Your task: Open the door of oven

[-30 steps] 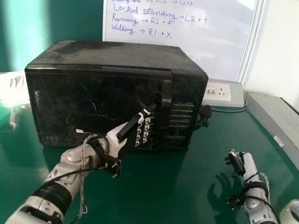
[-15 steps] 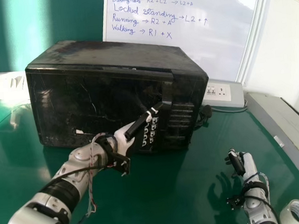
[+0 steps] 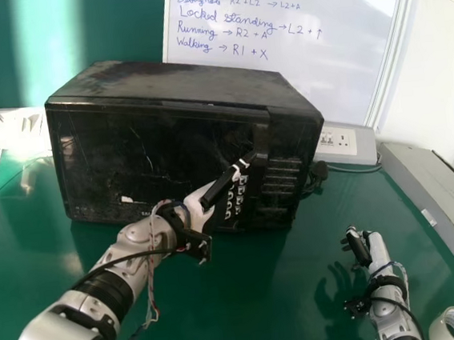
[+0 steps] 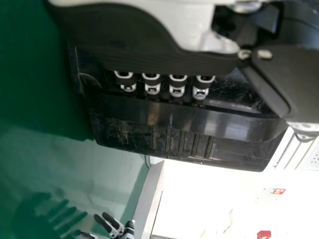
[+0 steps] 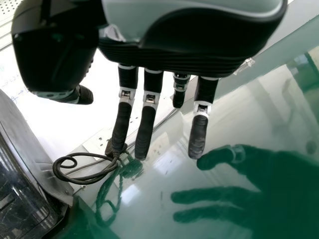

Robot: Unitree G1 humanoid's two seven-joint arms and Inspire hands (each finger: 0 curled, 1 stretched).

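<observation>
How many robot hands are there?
2. The left hand is right up at the front of the black oven, and the right hand is over the green table, off to the right of the oven.

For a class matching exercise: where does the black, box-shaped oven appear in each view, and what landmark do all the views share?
Head view: the black, box-shaped oven stands left of centre, in front of the whiteboard, with the robot's left hand at its front.
Left wrist view: just past the left hand, its ribbed panel showing.
Right wrist view: one dark corner, beside the looped black cable.
Shared landmark: the glossy green tabletop.
</observation>
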